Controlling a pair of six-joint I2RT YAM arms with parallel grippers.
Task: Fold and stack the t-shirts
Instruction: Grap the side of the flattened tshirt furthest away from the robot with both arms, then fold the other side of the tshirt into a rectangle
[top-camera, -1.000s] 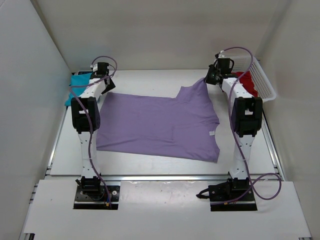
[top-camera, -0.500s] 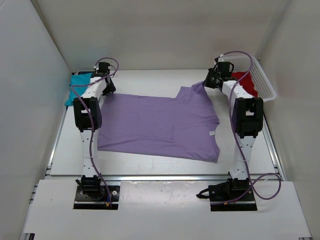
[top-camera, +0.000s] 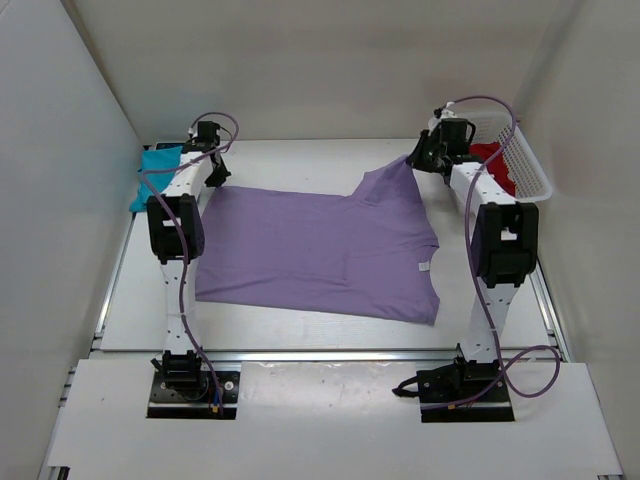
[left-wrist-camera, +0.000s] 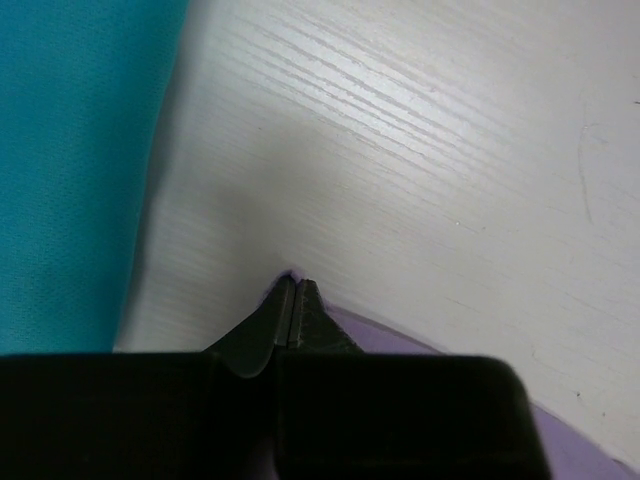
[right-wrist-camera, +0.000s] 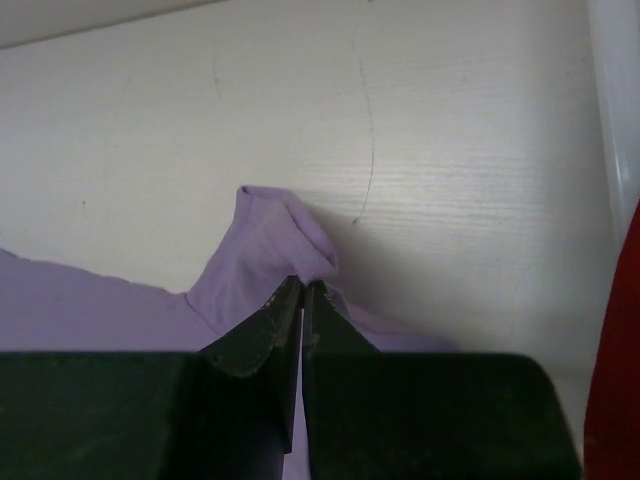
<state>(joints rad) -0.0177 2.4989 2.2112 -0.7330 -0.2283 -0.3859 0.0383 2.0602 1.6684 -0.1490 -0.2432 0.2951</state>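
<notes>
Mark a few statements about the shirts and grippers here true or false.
1. The lavender cloth t-shirt lies spread on the white table. True.
2. The dark red cloth t-shirt lies on the lavender one. False: it sits in the white plastic mesh basket.
3. The left gripper and right gripper are both shut on the lavender t-shirt. True.
4. The teal cloth t-shirt is in the basket. False: it lies at the table's far left.
</notes>
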